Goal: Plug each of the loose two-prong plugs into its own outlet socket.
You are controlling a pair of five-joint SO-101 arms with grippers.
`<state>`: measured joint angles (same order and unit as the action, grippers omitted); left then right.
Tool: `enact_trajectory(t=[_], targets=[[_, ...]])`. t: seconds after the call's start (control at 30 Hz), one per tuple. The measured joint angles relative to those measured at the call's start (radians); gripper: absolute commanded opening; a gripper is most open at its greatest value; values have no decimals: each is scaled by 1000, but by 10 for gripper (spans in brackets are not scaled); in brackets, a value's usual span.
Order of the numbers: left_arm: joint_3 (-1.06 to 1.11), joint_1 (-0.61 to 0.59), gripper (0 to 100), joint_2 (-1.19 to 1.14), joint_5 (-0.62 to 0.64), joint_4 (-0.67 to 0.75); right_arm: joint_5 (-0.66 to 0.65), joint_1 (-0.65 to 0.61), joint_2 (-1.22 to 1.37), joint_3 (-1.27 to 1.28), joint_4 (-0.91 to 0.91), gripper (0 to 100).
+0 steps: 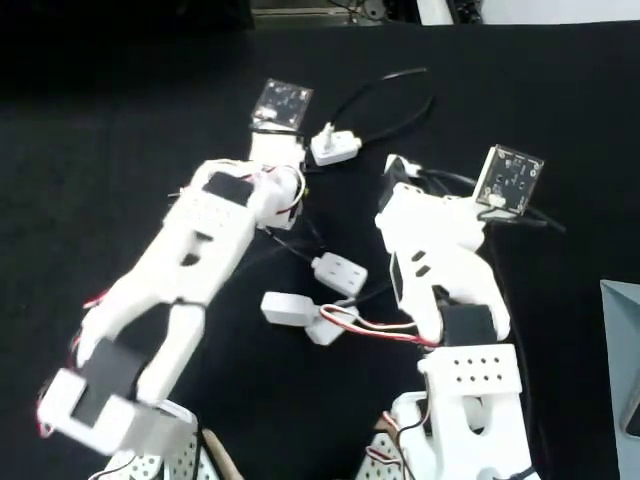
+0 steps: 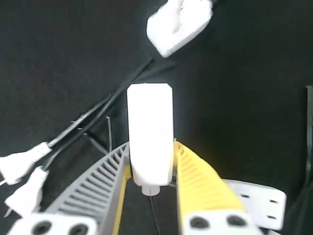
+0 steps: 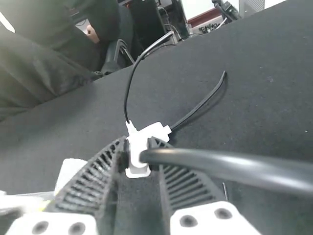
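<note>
White plug (image 3: 146, 133) is sitting clamped between the black ribbed fingers of the right gripper (image 3: 138, 147), and its thin black cord (image 3: 126, 93) is arching away over the black table (image 3: 254, 58). A thick black cable (image 3: 234, 166) is crossing close before this camera, passing over one finger and hiding the cloth behind it.

The left gripper (image 2: 151, 147) is pinching a white outlet block (image 2: 149, 117) between its grey and yellow fingers, and the block is jutting out past the fingertips. Beyond it a second white outlet (image 2: 178, 22) is lying on the table, apart from the held block. Black cords (image 2: 98, 115) are slanting across the gap between the two and ending in a loose two-prong plug (image 2: 19, 164) and a second loose plug (image 2: 22, 198), which are lying side by side near the grey finger. Seen from above, a two-hole outlet (image 1: 340, 272) and another white block (image 1: 285, 308) are lying between the arms, with red-and-white wires (image 1: 375, 327) trailing beside them.
</note>
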<state>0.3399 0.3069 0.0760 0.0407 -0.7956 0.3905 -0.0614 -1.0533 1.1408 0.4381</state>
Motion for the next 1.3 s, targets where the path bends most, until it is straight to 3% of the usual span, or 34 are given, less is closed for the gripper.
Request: enact_trajectory(t=[0.13,0.53,0.87,1.0,1.3], targets=[[17,-8,28,167,-3,-86,0,0,0,0,0,12],[132,-25,28,597,-209,-505,0,0,0,0,0,12],[531,25,28,948,-213,-523,0,0,0,0,0,12],[624,26,28,1065,-288,-523,0,0,0,0,0,12],[842,29,30,1115,-399,-466,0,-2,0,0,0,12]])
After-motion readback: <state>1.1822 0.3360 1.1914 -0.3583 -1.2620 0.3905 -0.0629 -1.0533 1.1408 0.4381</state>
